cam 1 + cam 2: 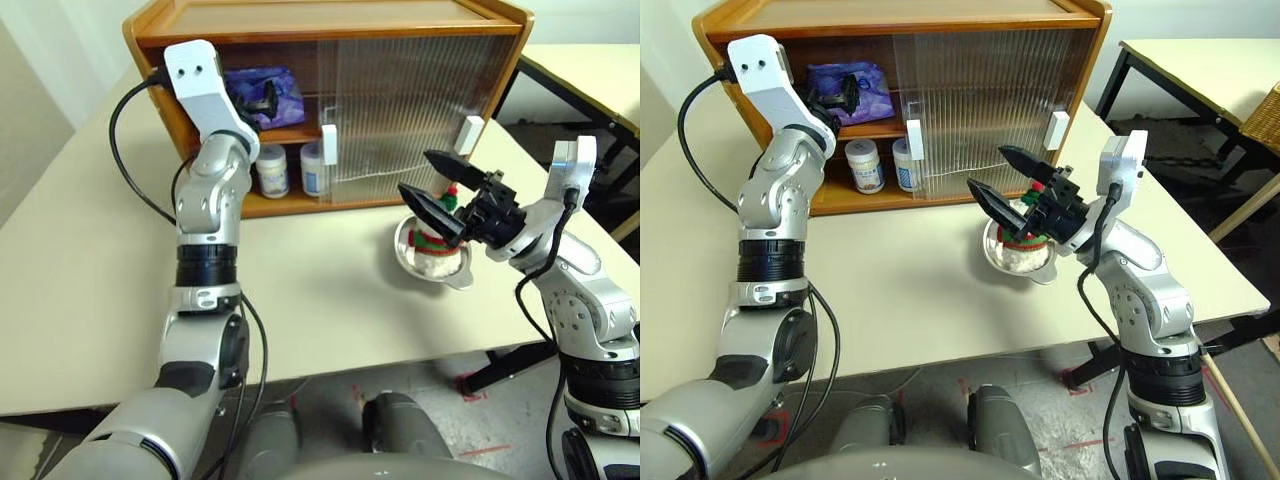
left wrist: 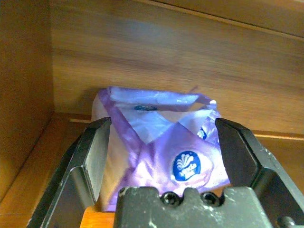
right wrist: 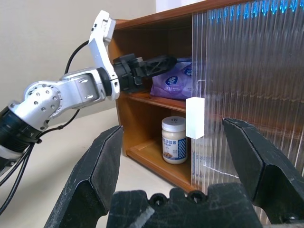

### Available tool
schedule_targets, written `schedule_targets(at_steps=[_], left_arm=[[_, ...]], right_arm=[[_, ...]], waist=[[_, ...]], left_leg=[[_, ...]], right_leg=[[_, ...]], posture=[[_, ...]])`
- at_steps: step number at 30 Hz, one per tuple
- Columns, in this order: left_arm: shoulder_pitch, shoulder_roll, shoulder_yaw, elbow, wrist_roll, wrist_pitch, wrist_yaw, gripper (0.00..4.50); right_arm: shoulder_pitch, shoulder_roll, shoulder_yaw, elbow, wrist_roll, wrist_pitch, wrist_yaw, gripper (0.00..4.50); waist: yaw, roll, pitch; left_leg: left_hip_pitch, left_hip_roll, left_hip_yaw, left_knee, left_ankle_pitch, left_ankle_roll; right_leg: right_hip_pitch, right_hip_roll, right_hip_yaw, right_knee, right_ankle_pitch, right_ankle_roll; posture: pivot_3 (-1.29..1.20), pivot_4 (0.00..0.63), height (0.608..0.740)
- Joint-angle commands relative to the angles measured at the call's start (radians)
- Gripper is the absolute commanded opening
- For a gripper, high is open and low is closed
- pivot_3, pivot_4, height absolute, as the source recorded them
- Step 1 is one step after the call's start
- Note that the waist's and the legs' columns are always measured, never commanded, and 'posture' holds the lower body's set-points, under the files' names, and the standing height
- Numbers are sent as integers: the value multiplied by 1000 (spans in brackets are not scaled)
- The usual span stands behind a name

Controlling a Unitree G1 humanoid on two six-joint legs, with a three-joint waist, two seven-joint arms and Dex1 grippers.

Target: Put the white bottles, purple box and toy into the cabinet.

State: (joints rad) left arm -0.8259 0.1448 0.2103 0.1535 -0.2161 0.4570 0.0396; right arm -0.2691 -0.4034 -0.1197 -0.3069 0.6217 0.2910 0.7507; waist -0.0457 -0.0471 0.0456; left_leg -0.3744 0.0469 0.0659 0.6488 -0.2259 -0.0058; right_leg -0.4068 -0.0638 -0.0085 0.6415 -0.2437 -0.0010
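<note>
From the head views, the cabinet [image 1: 400, 20] holds the purple box [image 1: 285, 90] on its inner shelf and both white bottles [image 1: 272, 170] below, while the toy [image 1: 1025, 235] sits in a metal bowl [image 1: 992, 252] on the table [image 1: 320, 300]. In the left wrist view, the left gripper [image 2: 161, 147] stands spread apart around the box without clamping it. In the right wrist view, the right gripper [image 3: 175, 161] is wide apart, empty; the box's length runs along the shelf.
</note>
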Motion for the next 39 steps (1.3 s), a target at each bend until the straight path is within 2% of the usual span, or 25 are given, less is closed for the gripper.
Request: schedule_targets(at_steps=[1,5,10,12,15,23,30,39], left_arm=[[38,29,-10,-88,-16,38,-43,4446],[72,63,-17,-147,-24,71,-78,4446],[119,79,-76,-226,-86,109,-220,4446],[139,68,-102,-244,-111,135,-263,4092],[152,59,-122,-247,-110,148,-274,3170],[120,24,-156,-123,-36,81,-235,18],[121,8,-121,-55,3,48,-150,18],[48,-8,-80,114,55,-39,-39,18]], right_arm=[[-14,-3,0,16,2,-6,8,4500],[-18,-5,1,23,0,-6,14,4500],[-30,-5,3,32,-1,-5,19,4500],[-34,-4,4,33,-3,-5,19,4500],[-33,-2,5,29,-3,-4,17,4500],[-21,-2,-2,9,-2,-2,6,4500],[-3,-9,-9,-4,0,-3,-2,4500],[-3,-8,-9,-5,-2,-7,-5,4500]], waist=[[0,0,0],[5,0,0],[11,0,0],[10,0,0],[8,0,0],[4,0,0],[3,0,0],[4,0,0]], left_leg=[[0,0,0,0,0,0],[0,0,0,0,0,0],[0,0,0,0,0,0],[0,0,0,1,0,0],[0,0,0,1,0,0],[0,0,0,1,0,0],[0,0,0,0,0,1],[0,0,0,1,0,0]], right_leg=[[0,0,0,0,0,0],[0,0,0,0,0,0],[0,0,0,0,0,0],[0,0,0,0,0,0],[0,0,0,0,0,0],[0,0,1,0,0,0],[0,0,1,0,0,0],[0,0,1,0,0,0]], posture=[[-36,0,740],[-30,0,740],[-26,0,740],[-32,0,740],[-37,0,740],[-61,0,740],[-73,0,740],[-84,0,740]])
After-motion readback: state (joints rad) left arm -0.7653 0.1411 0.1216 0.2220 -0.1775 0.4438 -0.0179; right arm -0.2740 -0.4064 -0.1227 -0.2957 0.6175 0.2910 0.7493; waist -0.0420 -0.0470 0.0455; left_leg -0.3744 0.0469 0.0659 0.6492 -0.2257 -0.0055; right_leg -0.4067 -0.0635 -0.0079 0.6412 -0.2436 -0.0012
